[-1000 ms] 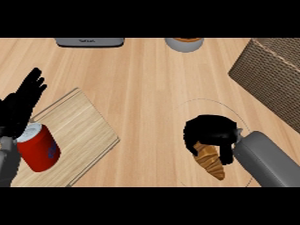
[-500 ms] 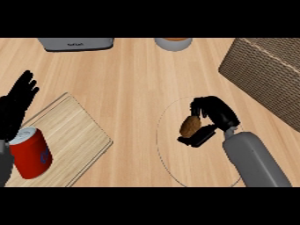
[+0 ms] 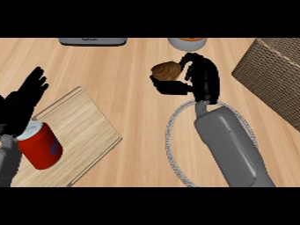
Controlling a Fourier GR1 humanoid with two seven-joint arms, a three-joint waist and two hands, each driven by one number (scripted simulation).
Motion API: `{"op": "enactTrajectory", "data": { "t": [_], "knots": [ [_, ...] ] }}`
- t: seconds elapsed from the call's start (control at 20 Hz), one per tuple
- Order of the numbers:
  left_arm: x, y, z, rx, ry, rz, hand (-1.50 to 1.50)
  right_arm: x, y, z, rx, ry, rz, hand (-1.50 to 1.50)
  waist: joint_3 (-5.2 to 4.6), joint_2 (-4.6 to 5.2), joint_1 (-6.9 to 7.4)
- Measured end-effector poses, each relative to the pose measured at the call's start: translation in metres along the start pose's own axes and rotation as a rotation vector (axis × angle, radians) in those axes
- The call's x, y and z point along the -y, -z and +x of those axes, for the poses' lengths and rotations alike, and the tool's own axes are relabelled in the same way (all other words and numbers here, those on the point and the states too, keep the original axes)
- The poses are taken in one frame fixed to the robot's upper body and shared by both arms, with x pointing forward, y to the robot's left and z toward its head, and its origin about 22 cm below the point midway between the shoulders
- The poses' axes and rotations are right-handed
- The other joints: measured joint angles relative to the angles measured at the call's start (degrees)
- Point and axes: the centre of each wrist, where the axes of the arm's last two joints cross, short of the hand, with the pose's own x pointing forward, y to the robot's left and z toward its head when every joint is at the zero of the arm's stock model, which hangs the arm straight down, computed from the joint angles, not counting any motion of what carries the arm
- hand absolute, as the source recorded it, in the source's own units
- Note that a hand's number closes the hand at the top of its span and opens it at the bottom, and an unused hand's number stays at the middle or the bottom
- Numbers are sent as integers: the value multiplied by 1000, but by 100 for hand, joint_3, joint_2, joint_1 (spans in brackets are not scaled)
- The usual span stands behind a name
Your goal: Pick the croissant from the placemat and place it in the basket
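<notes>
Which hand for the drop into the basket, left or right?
Right. The right hand is curled round the croissant, with the basket on its side of the counter. The left hand rests open at the far left edge, beside the red can.

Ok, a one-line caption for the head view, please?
Right black hand holds the golden-brown croissant beyond the round grey-rimmed placemat, left of the woven brown basket; left hand rests open.

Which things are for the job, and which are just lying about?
For the job: croissant, right hand holding it, basket, placemat.
Lying about: can, board, cup, open left hand resting at the left.
</notes>
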Motion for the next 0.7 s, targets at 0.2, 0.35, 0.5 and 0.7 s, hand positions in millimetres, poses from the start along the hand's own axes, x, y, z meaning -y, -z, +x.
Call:
{"op": "enactTrajectory", "data": {
  "t": [0.2,0.35,0.5,0.7],
  "knots": [
    [4,3,0,6,11,-1,0,1,9,57,-54,-11,-161,150,4,-8,6],
    [7,4,1,8,5,-4,0,3,16,96,-83,-47,-243,150,13,-1,18],
    [4,0,-2,20,13,1,0,12,27,129,-105,-95,-312,150,31,2,3],
    [3,4,-2,22,10,11,0,32,43,160,-100,-132,-395,150,38,24,-32]
  ]
}}
